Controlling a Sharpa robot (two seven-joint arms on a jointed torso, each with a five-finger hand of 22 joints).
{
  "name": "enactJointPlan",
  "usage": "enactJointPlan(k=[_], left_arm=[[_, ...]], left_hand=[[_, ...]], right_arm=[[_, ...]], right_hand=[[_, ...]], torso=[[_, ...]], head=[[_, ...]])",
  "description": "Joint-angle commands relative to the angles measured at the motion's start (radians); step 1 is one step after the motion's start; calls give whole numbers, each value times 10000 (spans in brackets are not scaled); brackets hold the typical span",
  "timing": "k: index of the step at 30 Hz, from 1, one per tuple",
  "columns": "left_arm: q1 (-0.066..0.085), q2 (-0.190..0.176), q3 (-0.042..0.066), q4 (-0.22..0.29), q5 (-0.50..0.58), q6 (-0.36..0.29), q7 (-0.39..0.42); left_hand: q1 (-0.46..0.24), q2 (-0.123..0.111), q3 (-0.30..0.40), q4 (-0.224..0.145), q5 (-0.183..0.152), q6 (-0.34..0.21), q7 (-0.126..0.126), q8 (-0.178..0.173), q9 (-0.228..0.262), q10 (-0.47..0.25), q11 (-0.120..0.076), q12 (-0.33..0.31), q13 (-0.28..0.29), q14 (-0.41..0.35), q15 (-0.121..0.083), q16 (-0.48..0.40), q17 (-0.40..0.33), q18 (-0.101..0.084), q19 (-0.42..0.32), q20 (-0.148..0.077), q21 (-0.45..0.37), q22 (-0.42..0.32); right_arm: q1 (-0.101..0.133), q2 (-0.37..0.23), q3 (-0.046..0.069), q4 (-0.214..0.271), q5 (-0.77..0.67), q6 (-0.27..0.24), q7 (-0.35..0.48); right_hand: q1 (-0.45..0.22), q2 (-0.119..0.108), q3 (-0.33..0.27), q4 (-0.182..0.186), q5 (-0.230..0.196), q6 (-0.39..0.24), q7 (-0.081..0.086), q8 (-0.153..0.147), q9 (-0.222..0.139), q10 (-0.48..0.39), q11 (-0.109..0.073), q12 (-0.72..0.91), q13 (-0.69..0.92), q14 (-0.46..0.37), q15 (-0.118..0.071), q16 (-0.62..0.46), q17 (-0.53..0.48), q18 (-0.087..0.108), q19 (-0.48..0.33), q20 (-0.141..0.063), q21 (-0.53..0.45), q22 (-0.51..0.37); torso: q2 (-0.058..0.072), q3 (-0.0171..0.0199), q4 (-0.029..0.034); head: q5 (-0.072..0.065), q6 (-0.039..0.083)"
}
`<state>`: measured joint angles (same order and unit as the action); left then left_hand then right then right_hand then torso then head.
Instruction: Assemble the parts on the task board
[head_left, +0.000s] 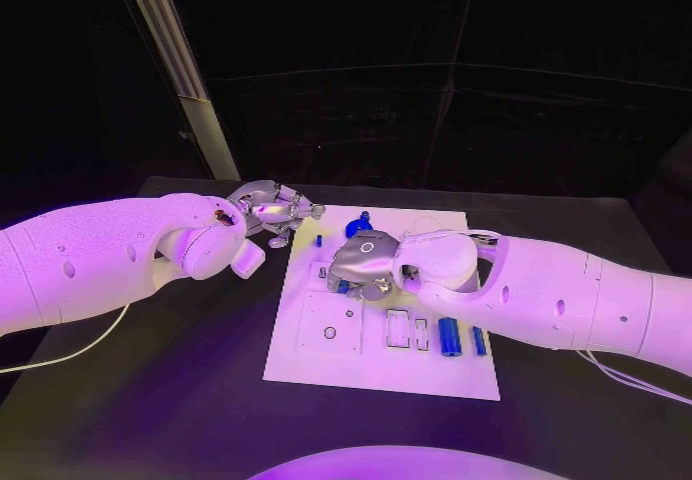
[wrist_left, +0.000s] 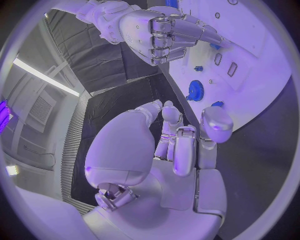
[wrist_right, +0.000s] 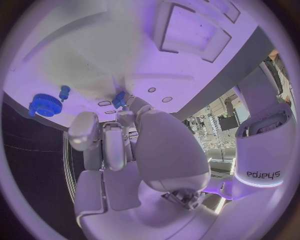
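The right hand (head_left: 368, 265) rests low over the middle of the task board (head_left: 310, 330), its fingers (wrist_right: 112, 145) curled near a small blue part (wrist_right: 119, 100); whether it holds it, I cannot tell. The left hand (head_left: 271, 212) hovers off the board's far corner, holding nothing, fingers loosely bent. The parts look light, stiff and slippery; I would pinch them by the sides. A blue gear (wrist_right: 45, 104) lies near the far edge.

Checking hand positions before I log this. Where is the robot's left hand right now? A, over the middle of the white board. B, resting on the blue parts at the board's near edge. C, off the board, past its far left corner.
C: in the head view the left hand sits beyond the task board, past its far left corner, while the right hand is over the board.
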<state>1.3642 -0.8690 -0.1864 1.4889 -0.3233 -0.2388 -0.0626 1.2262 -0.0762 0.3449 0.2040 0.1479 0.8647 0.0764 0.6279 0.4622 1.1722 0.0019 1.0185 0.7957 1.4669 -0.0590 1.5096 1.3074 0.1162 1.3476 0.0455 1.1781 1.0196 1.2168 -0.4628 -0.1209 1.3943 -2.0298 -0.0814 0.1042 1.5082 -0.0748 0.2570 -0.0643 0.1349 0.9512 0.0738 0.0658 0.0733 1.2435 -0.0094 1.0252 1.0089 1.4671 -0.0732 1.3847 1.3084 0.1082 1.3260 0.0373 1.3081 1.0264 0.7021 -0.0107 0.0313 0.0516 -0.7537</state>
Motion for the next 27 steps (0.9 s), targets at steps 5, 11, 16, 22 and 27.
enactJointPlan(k=[5,11,16,22,27], left_arm=[[18,30,7,-20,62,80,101],[18,38,7,-38,62,115,75],[19,39,7,-49,62,143,52],[19,51,7,-68,61,172,26],[19,56,7,-79,61,196,0]], left_hand=[[14,81,-57,-18,-16,-30,-48,26,12,24,-43,34,7,798,-66,20,1805,-26,62,-6,31,-5],[34,96,-56,-26,-14,-52,-47,39,16,2,-45,23,-16,798,-69,20,1804,-26,61,-11,27,-9],[51,115,-51,-33,-12,-68,-48,49,18,-10,-46,21,-25,797,-71,19,1802,-25,59,-14,20,-17],[69,129,-48,-41,-11,-84,-48,59,21,-19,-47,24,-27,797,-73,18,1801,-26,62,-17,22,-13],[74,130,-48,-44,-11,-93,-47,62,21,-30,-46,15,-42,798,-73,20,1805,-27,62,-18,21,-13]], right_arm=[[-53,36,-69,-147,-353,280,4],[-53,-28,-70,-157,-459,175,-98],[-53,-94,-69,-122,-515,46,-141],[-53,-88,-69,-106,-535,-145,-172],[-53,-73,-69,-118,-567,-198,-225]], right_hand=[[-222,14,766,-313,-141,305,64,81,25,231,-43,213,204,567,-50,69,119,-64,-19,-25,113,79],[-534,-141,1354,-567,-161,307,59,18,0,247,-47,282,285,569,-39,75,135,-66,-23,-2,150,130],[-707,-241,1618,-700,-166,240,26,-9,-17,269,-63,322,332,569,-42,72,137,-62,-22,-17,168,158],[-939,-357,1872,-836,-176,-62,-85,-38,-53,268,-129,308,330,567,-89,64,136,-55,-37,-53,170,159],[-1093,-425,1896,-855,-178,-263,-146,-45,-66,283,-171,320,346,568,-122,62,140,-54,-43,-79,168,159]], torso=[[-2,0,2],[-2,2,1],[1,5,-8],[-2,3,1],[0,-2,6]], head=[[10,-21],[22,-29],[38,-49],[18,-39],[9,-39]])
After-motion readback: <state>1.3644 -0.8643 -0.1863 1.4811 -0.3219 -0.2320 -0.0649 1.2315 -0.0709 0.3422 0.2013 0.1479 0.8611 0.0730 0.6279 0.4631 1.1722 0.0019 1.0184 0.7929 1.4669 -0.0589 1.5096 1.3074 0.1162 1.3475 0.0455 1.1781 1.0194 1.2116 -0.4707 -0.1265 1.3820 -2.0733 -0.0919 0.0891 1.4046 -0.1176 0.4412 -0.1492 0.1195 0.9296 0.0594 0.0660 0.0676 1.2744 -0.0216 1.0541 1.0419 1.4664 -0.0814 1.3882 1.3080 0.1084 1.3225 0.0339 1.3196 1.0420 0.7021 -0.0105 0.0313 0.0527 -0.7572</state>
